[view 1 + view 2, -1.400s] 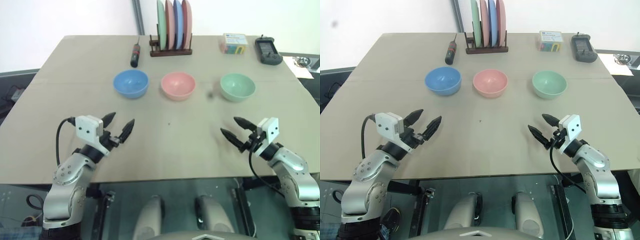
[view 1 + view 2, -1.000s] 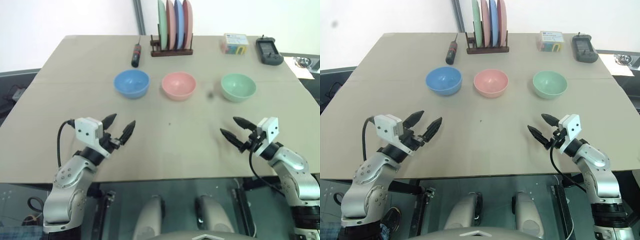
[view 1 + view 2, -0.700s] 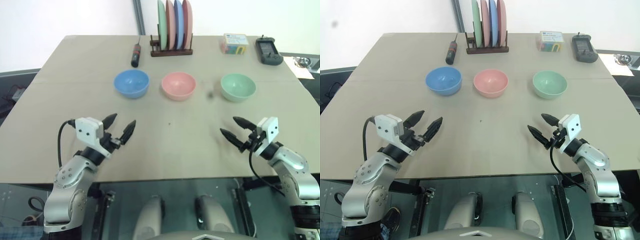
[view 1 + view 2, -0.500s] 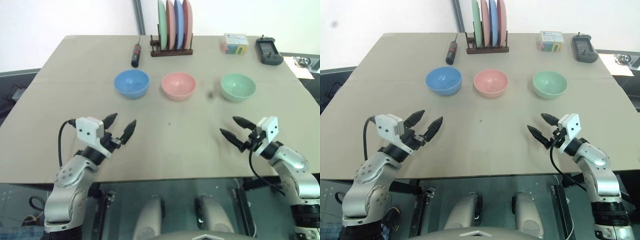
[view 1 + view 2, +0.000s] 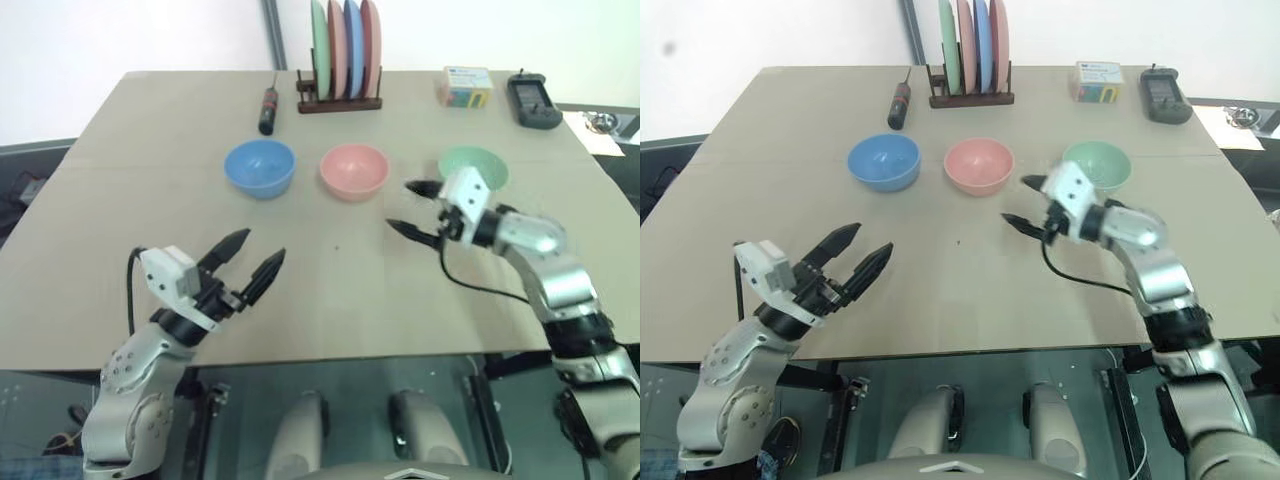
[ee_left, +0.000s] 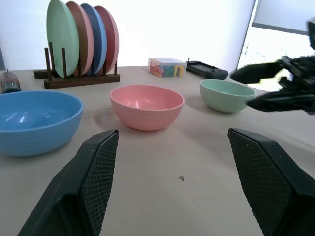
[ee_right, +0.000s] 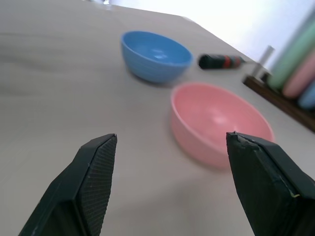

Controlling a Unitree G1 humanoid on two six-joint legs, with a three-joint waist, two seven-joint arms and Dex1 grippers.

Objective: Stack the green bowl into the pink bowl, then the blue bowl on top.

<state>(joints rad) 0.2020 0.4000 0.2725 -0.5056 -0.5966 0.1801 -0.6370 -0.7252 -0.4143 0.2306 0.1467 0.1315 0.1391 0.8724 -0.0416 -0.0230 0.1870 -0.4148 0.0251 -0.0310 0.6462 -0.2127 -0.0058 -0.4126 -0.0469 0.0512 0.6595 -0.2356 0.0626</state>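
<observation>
Step one barely started: nothing's picked up yet.

Head view: the right gripper hangs spread and empty, the green bowl just behind it, the pink bowl off its tips. Left wrist view: the left gripper, also wide apart, faces the blue bowl. Right wrist view: pink dead ahead, so it probably needs to swing back to green.

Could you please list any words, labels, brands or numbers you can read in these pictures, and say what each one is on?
No text can be read.
Small box at the table's far edge: a light top label and coloured print, too small to read.
Black device beside it: a screen, nothing legible.
Screwdriver: red band, no readable marks.
Bowls and plates: plain.
</observation>
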